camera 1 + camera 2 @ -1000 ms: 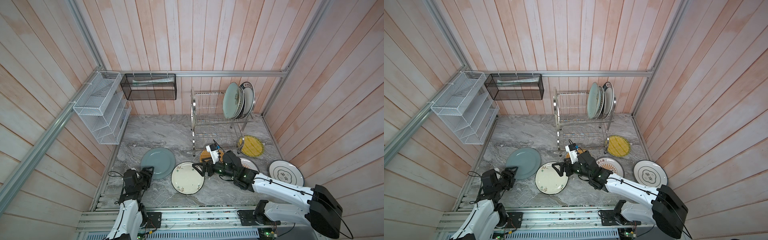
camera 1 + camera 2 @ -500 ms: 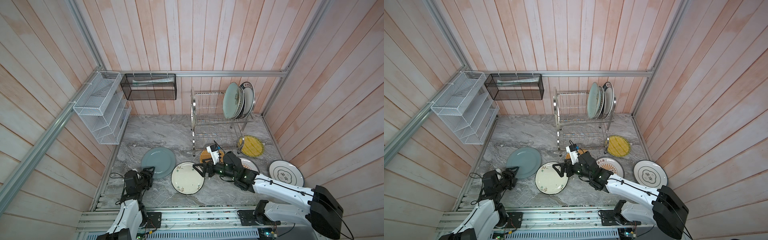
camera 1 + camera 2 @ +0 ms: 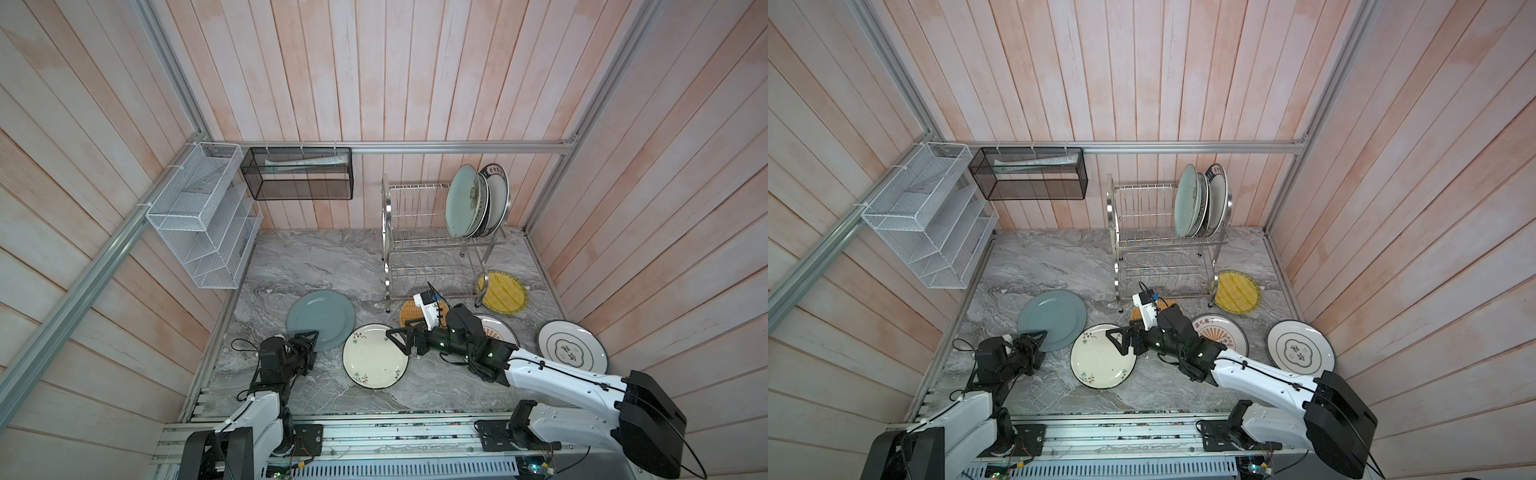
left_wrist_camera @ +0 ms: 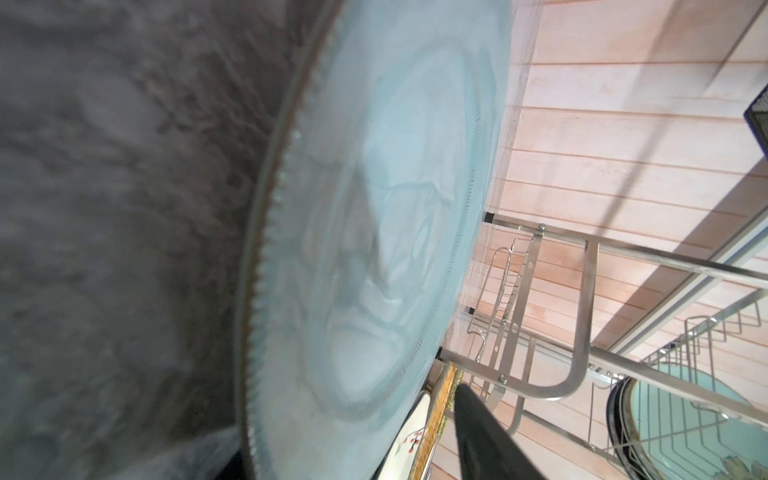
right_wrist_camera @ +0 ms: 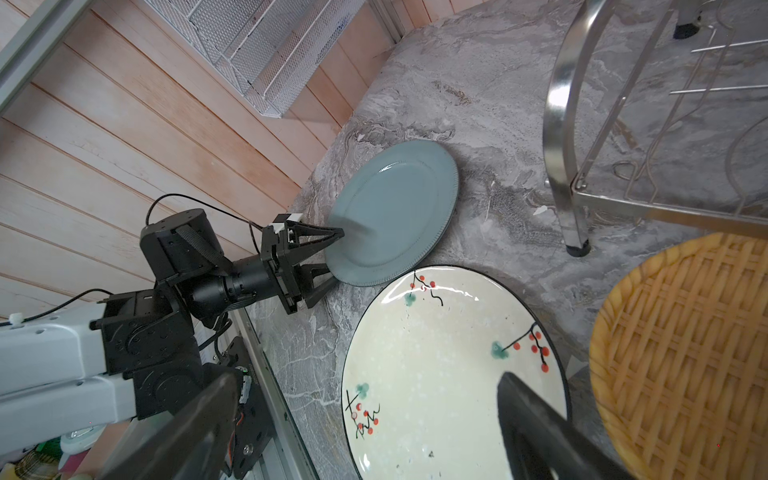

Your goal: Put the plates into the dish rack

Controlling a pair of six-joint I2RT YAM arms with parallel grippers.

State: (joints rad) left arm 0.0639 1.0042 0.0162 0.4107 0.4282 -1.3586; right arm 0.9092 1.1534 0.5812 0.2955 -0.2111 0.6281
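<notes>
**L gripper** (image 5: 332, 261): at the near-left rim of the grey-blue plate (image 3: 322, 318), front-left part of the tabletop (image 3: 311, 266).
- Vs 1 s ago it has crept fwd a little. Tips are still at the rim, as before.
- Jaws apart, astride the rim. Upper finger (image 5: 334, 235) lies over the plate face, lower finger (image 5: 320, 291) sits down beside the edge on the marble.
- Gap betw. the fingers is far wider than the rim, so no clamp yet.
- Plate lies flat, shifted a little to the back and right.
- L wrist view: the plate fills most of the frame, seen low across its ribbed rim.

**R gripper** (image 3: 397, 341): no visible change over the sec.
- Sits at the far-right rim of the cream floral plate (image 3: 374, 357), front-middle of the tabletop, pointing toward the L arm.
- Jaws spread wide, holding nothing.
- R wrist view: one finger shows on each side, well apart, w/ the floral plate betw. them.

**Dish rack** (image 3: 432, 245): back-right of the tabletop, near the back wall.
- Upper tier, right end: teal plate (image 3: 461, 201) upright w/ two more standing close behind it. Unchanged.

**Other plates on the tabletop**, all unmoved:
- Orange woven plate (image 3: 407, 312) just in front of the rack, partly under the R wrist.
- Yellow woven plate (image 3: 503, 296) by the rack's right foot.
- Sunburst plate (image 3: 500, 329) partly under the R arm.
- Blue-ringed white plate (image 3: 571, 347) near the right edge.
</notes>
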